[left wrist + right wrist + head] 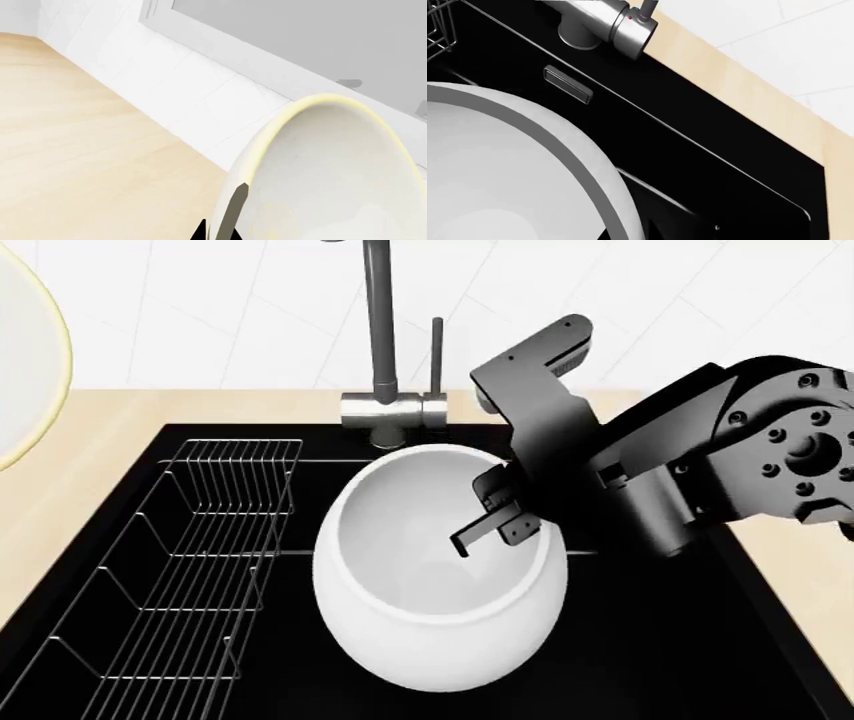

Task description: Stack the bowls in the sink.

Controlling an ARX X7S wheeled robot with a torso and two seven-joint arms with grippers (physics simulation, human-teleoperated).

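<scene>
Your right gripper [494, 525] has the deep white bowl [434, 580] by its rim, fingers closed over the right edge, at the centre of the head view inside the black sink [747, 660], below the faucet [380, 360]. Your left gripper [223, 225] grips the shallower cream bowl [333, 170], yellowish at the rim, held up over the bench [87, 150] at the far left of the head view. Next, judge it so: lower the deep bowl to the sink floor and release it, then bring the cream bowl across and lower it inside. Both bowls look glossy and likely slippery.
</scene>
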